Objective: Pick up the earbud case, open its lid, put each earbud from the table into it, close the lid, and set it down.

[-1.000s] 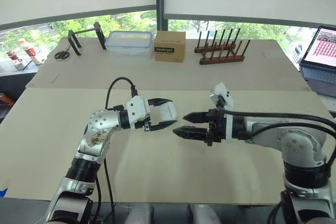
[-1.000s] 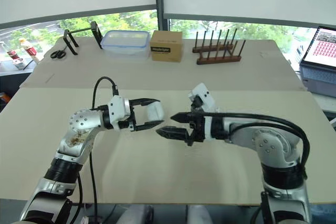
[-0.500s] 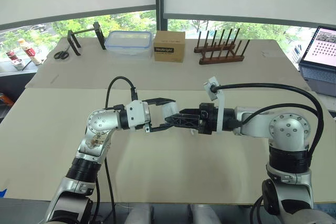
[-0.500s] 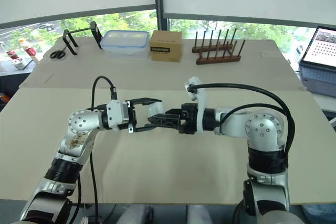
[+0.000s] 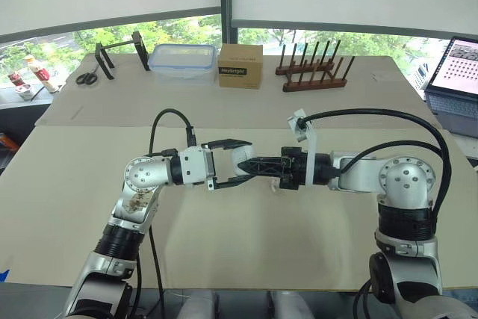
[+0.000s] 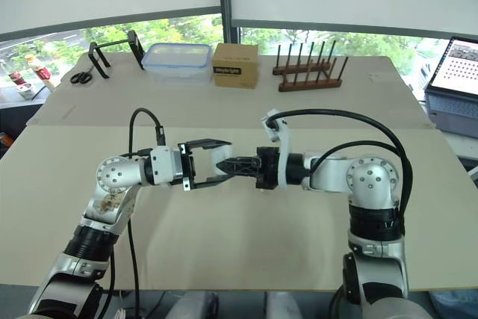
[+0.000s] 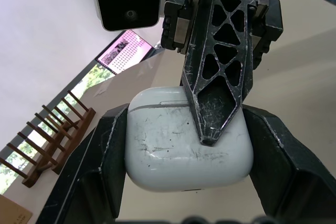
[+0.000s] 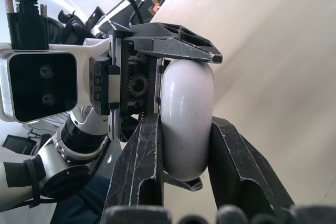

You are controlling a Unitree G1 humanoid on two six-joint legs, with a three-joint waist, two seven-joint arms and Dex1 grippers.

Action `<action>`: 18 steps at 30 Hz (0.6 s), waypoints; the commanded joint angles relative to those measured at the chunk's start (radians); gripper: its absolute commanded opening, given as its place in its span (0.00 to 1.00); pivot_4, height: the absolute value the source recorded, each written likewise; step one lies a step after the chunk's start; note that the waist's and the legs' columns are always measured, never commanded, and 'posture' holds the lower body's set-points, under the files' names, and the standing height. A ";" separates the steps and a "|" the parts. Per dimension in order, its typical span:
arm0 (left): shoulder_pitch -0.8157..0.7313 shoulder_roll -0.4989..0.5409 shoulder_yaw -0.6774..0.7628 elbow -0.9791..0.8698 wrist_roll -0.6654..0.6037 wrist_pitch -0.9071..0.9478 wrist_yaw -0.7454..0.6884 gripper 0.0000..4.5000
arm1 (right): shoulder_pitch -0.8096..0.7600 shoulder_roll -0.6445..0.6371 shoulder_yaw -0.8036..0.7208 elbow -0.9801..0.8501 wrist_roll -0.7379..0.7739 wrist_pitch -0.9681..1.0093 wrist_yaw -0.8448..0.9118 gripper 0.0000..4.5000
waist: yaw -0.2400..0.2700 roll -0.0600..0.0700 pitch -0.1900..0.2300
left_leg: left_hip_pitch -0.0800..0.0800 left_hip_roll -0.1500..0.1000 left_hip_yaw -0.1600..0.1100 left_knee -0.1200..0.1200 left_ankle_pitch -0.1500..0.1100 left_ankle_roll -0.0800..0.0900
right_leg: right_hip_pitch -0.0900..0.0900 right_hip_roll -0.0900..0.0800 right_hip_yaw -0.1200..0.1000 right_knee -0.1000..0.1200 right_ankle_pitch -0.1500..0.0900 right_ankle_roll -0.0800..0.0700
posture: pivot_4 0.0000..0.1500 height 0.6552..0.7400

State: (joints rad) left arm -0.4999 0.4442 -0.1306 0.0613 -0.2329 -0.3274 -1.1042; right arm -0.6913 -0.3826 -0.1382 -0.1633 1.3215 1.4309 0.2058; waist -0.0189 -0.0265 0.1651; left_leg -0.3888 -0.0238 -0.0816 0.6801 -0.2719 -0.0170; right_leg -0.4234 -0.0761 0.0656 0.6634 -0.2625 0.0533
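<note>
Holding the white earbud case (image 7: 178,145) in the left tool (image 5: 243,161), with its two black fingers (image 7: 102,156) pressing on the case's narrow sides. Pinching the same case with the right tool (image 8: 185,124), with those fingers (image 8: 139,156) lying against the two broad faces and one of them crossing the front face in the left wrist view. Keeping both tools narrowed onto the case, meeting tip to tip with the arms reaching in from opposite sides. Carrying the case clear of the bench (image 5: 261,252), above the middle of it and nearer the front edge than the far edge. Showing the lid down, with only a thin seam line running across the case near one end. Noting scuff marks on the case's face and on the right tool's finger. Noting, along the far edge of the bench, scissors (image 5: 88,77) toward the left corner, then a clear plastic container (image 5: 183,61), a cardboard box (image 5: 240,66) and a wooden peg rack (image 5: 314,72). Noting a laptop (image 5: 457,69) off the right edge.
</note>
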 commanded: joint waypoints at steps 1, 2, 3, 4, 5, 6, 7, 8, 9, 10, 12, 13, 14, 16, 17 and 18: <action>-0.026 -0.014 0.019 -0.010 -0.038 -0.004 0.019 0.59 | -0.024 -0.004 -0.005 -0.019 0.051 0.008 0.011 0.17 | 0.000 0.000 0.000 | 0.000 0.000 0.000 0.000 0.000 0.000 | 0.000 0.000 0.000 0.000 0.000 0.000 | 1.00 1.00; -0.026 -0.015 0.023 -0.014 -0.050 0.010 0.019 0.59 | -0.024 -0.004 -0.005 -0.018 0.050 0.007 0.012 0.17 | 0.000 0.000 0.000 | 0.000 0.000 0.000 0.000 0.000 0.000 | 0.000 0.000 0.000 0.000 0.000 0.000 | 1.00 1.00; -0.026 -0.014 0.026 -0.018 -0.063 0.030 0.016 0.70 | -0.026 -0.005 -0.004 -0.016 0.049 0.006 0.013 0.17 | 0.000 0.000 0.000 | 0.000 0.000 0.000 0.000 0.000 0.000 | 0.000 0.000 0.000 0.000 0.000 0.000 | 1.00 1.00; -0.026 -0.012 0.027 -0.020 -0.068 0.044 0.015 0.82 | -0.028 -0.005 -0.003 -0.014 0.048 0.005 0.014 0.17 | 0.000 0.000 0.000 | 0.000 0.000 0.000 0.000 0.000 0.000 | 0.000 0.000 0.000 0.000 0.000 0.000 | 1.00 1.00; -0.028 -0.008 0.028 -0.018 -0.064 0.045 0.017 0.91 | -0.029 -0.008 0.000 -0.014 0.045 0.004 0.017 0.17 | -0.001 0.000 0.000 | 0.000 0.000 0.000 0.000 0.000 0.000 | 0.000 0.000 0.000 0.000 0.000 0.000 | 1.00 1.00; -0.031 -0.005 0.031 -0.014 -0.060 0.048 0.022 1.00 | -0.032 -0.012 0.004 -0.014 0.041 0.002 0.020 0.17 | -0.001 0.000 0.000 | 0.000 0.000 0.000 0.000 0.000 0.000 | 0.000 0.000 0.000 0.000 0.000 0.000 | 1.00 1.00; -0.036 -0.002 0.036 -0.006 -0.054 0.044 0.029 1.00 | -0.034 -0.017 0.008 -0.014 0.037 0.000 0.025 0.17 | -0.001 0.000 0.000 | 0.000 0.000 0.000 0.000 0.000 0.000 | 0.000 0.000 0.000 0.000 0.000 0.000 | 1.00 1.00; -0.041 0.006 0.039 0.004 -0.045 0.045 0.033 1.00 | -0.036 -0.023 0.013 -0.016 0.030 -0.002 0.030 0.17 | -0.001 0.000 0.000 | 0.000 0.000 0.000 0.000 0.000 0.000 | 0.000 0.000 0.000 0.000 0.000 0.000 | 1.00 1.00; -0.045 0.016 0.040 0.012 -0.043 0.061 0.031 1.00 | -0.039 -0.031 0.019 -0.020 0.020 -0.004 0.038 0.17 | -0.001 0.000 0.000 | 0.000 0.000 0.000 0.000 0.000 0.000 | 0.000 0.000 0.000 0.000 0.000 0.000 | 1.00 1.00; -0.049 0.028 0.041 0.018 -0.045 0.088 0.026 1.00 | -0.043 -0.042 0.029 -0.027 0.004 -0.008 0.050 0.17 | -0.002 0.000 0.000 | 0.000 0.000 0.000 0.000 0.000 0.000 | 0.000 0.000 0.000 0.000 0.000 0.000 | 1.00 1.00; -0.063 0.063 0.041 0.019 -0.072 0.183 -0.001 1.00 | -0.061 -0.108 0.095 -0.070 -0.090 -0.046 0.120 0.17 | -0.002 0.000 0.000 | 0.000 0.000 0.000 0.000 0.000 0.000 | 0.000 0.000 0.000 0.000 0.000 0.000 | 1.00 1.00; -0.073 0.089 0.039 0.015 -0.092 0.264 -0.018 1.00 | -0.073 -0.155 0.144 -0.097 -0.158 -0.084 0.168 0.17 | -0.003 0.000 0.000 | 0.000 0.000 0.000 0.000 0.000 0.000 | 0.000 0.001 0.000 0.000 0.000 0.000 | 1.00 1.00; -0.081 0.111 0.036 0.009 -0.108 0.330 -0.034 1.00 | -0.082 -0.194 0.188 -0.116 -0.216 -0.121 0.211 0.17 | -0.005 0.000 0.000 | 0.000 0.000 0.001 0.000 0.000 0.000 | 0.000 0.001 -0.001 0.000 0.000 0.000 | 1.00 1.00; -0.090 0.165 0.014 -0.011 -0.131 0.462 -0.083 1.00 | -0.113 -0.297 0.317 -0.163 -0.381 -0.247 0.326 0.17 | -0.012 0.000 0.000 | 0.000 0.000 0.000 0.000 0.000 0.000 | 0.000 0.001 -0.001 0.000 0.000 0.000 | 1.00 1.00; -0.095 0.182 0.007 -0.022 -0.142 0.511 -0.098 1.00 | -0.127 -0.339 0.376 -0.183 -0.457 -0.308 0.379 0.17 | -0.016 0.000 0.000 | 0.000 0.000 0.000 0.000 0.000 0.000 | 0.000 0.001 -0.002 -0.001 0.000 0.000 | 1.00 1.00; -0.101 0.198 -0.003 -0.034 -0.146 0.556 -0.107 1.00 | -0.138 -0.377 0.431 -0.201 -0.533 -0.371 0.426 0.17 | -0.019 0.000 0.000 | 0.000 0.000 0.001 0.000 0.000 0.000 | 0.000 0.001 -0.003 -0.001 0.000 0.000 | 1.00 1.00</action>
State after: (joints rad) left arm -0.5740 0.6404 -0.1329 0.0746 -0.3485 0.1586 -1.1892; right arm -0.7949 -0.7396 0.2315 -0.3065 0.8926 1.1718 0.5473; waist -0.0384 -0.0260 0.1654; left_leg -0.3890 -0.0242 -0.0808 0.6802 -0.2719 -0.0169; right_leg -0.4235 -0.0756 0.0631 0.6623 -0.2628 0.0538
